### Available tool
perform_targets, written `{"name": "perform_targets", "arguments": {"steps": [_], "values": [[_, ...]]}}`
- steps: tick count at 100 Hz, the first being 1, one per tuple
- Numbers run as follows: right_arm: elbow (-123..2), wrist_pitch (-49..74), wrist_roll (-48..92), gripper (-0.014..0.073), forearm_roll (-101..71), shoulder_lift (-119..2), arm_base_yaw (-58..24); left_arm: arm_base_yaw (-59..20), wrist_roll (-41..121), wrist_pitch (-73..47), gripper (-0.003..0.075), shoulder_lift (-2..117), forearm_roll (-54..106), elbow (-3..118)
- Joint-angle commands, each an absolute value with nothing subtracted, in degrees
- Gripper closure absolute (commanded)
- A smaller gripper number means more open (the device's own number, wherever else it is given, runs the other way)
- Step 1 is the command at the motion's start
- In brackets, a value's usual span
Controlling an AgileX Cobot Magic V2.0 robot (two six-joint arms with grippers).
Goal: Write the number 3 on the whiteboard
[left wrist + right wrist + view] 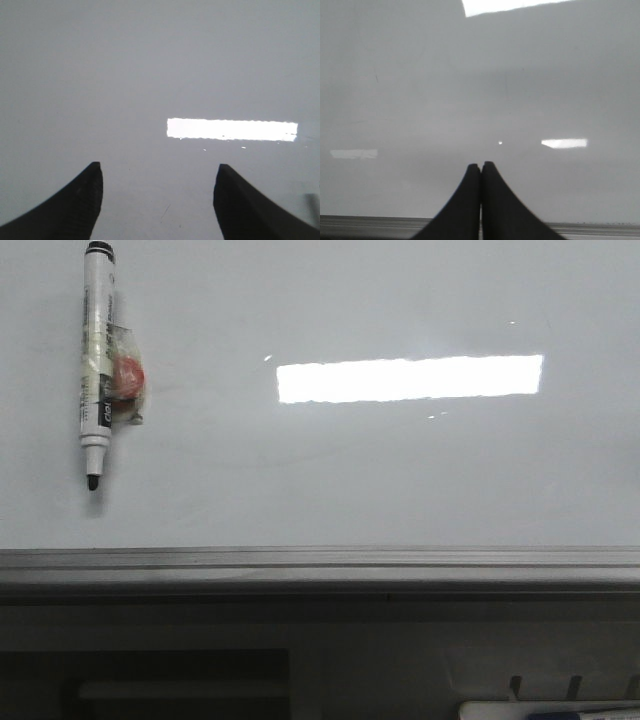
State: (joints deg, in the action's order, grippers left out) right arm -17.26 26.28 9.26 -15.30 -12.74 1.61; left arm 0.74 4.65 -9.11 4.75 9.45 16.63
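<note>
Your whiteboard fills the front view, glossy and pale grey, a bright rectangular light reflection lying across its upper middle and a grey metal ledge running along its near edge. No drawn digit shows on the board in any of your three views; the number 3 is not yet written.

At the board's upper left you see a marker, white-bodied with a black cap end up and its dark tip pointing down toward the ledge. It lies against the surface, just beside a small red round piece wrapped in clear tape, which touches the marker's right side.

Neither arm shows in your front view. In the left wrist view, your left gripper hangs over bare board with its two dark fingers spread well apart, nothing between them. In the right wrist view, your right gripper has its fingers pressed flat together, empty, above the board near the ledge.
</note>
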Motion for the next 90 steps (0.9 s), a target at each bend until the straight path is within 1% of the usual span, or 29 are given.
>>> {"name": "perform_targets", "arguments": {"steps": [1, 13, 22, 34, 44, 60, 90], "values": [[-19.2, 22.4, 9.2, 0.0655, -16.0, -13.8, 2.0, 0.6, 4.8, -2.7, 0.0273, 8.1, 11.1, 16.8], [-19.2, 24.7, 9.2, 0.0655, -16.0, -13.8, 2.0, -0.5, 7.1, -0.4, 0.0273, 12.6, 11.1, 16.4], [-19.2, 24.3, 9.2, 0.0655, -16.0, -13.8, 2.0, -3.4, 7.6, 3.0, 0.0273, 16.1, 10.8, 16.4], [-19.2, 24.3, 9.3, 0.0655, -16.0, -13.8, 2.0, -10.1, 7.6, 5.3, 0.0273, 20.6, 10.8, 16.4], [-19.2, 24.3, 9.4, 0.0655, -16.0, -13.8, 2.0, -17.6, 7.6, 5.7, 0.0273, 23.6, 9.8, 16.4], [-19.2, 24.3, 9.4, 0.0655, -16.0, -13.8, 2.0, -27.1, 7.4, 8.8, 0.0299, 28.9, 11.2, 16.4], [-19.2, 24.1, 9.7, 0.0655, -16.0, -13.8, 2.0, -38.2, 7.2, 14.3, 0.03, 40.0, 14.4, 16.4]]}}
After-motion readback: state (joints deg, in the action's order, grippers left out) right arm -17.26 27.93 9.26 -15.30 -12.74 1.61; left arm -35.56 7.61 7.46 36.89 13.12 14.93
